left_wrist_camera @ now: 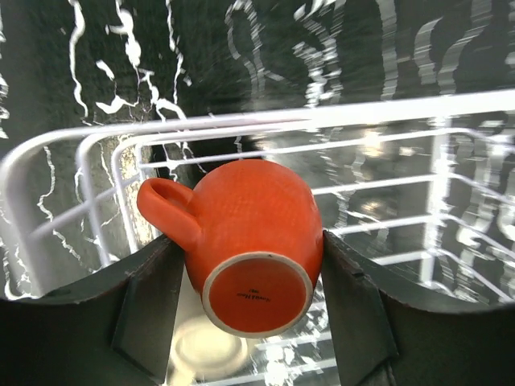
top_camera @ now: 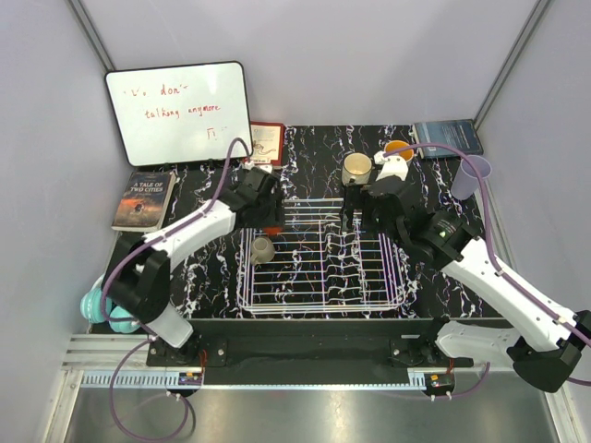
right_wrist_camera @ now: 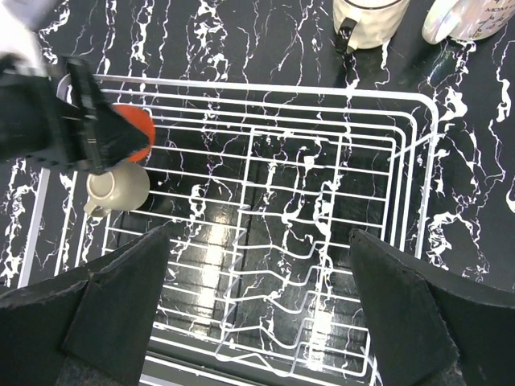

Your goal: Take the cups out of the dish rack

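My left gripper [top_camera: 266, 218] is shut on an orange cup [left_wrist_camera: 251, 241], held on its side with its base toward the camera, over the far-left corner of the white wire dish rack [top_camera: 379, 293]. The orange cup also shows in the right wrist view [right_wrist_camera: 138, 129]. A small grey-brown cup [top_camera: 262, 249] lies in the rack just below it, and shows in the right wrist view too [right_wrist_camera: 121, 189]. My right gripper [top_camera: 353, 220] is open and empty above the rack's far middle [right_wrist_camera: 261, 322]. A cream mug [top_camera: 356, 169], a white mug [top_camera: 395, 155] and a lavender tumbler [top_camera: 471, 177] stand on the table beyond the rack.
A whiteboard [top_camera: 178, 111] leans at the back left, with a book [top_camera: 144, 199] in front of it. Another book [top_camera: 449, 138] lies at the back right, and a red card [top_camera: 268, 141] at the back middle. Teal headphones [top_camera: 100, 309] sit by the left arm's base.
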Motion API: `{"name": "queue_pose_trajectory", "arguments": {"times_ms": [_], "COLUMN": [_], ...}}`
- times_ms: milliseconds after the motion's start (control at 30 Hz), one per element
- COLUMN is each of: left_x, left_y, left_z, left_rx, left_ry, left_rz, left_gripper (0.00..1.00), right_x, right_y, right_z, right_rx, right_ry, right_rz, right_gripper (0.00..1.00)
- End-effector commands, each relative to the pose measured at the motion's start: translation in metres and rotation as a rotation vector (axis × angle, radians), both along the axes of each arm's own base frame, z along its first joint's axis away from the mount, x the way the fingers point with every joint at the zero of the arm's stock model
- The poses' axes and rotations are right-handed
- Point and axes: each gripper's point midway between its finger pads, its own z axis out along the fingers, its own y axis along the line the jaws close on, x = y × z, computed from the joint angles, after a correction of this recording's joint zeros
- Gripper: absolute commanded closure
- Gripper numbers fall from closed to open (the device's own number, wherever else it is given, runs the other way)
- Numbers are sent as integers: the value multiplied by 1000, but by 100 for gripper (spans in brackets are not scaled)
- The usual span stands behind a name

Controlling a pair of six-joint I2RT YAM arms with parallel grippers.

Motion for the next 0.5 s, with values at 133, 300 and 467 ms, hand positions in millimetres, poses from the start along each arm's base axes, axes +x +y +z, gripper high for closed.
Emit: {"name": "queue_pose_trajectory", "arguments": {"times_ms": [133,300,467], "left_x": [-2,-28,-64], "left_y": [-27,-68,-92], "left_z": [118,161,191], "left_rx": [-267,-573,-901], "left_ry": [-207,-241,-314], "left_rz": [-90,-239,-409], "left_gripper": [100,100,100], "right_x": [11,9,4], "right_y": [11,23,47], "right_z": [46,76,107], "right_rx": [91,203,346], "right_ry": [-107,-148,-166], "right_rz": [8,40,118], "right_gripper": [0,0,0]}}
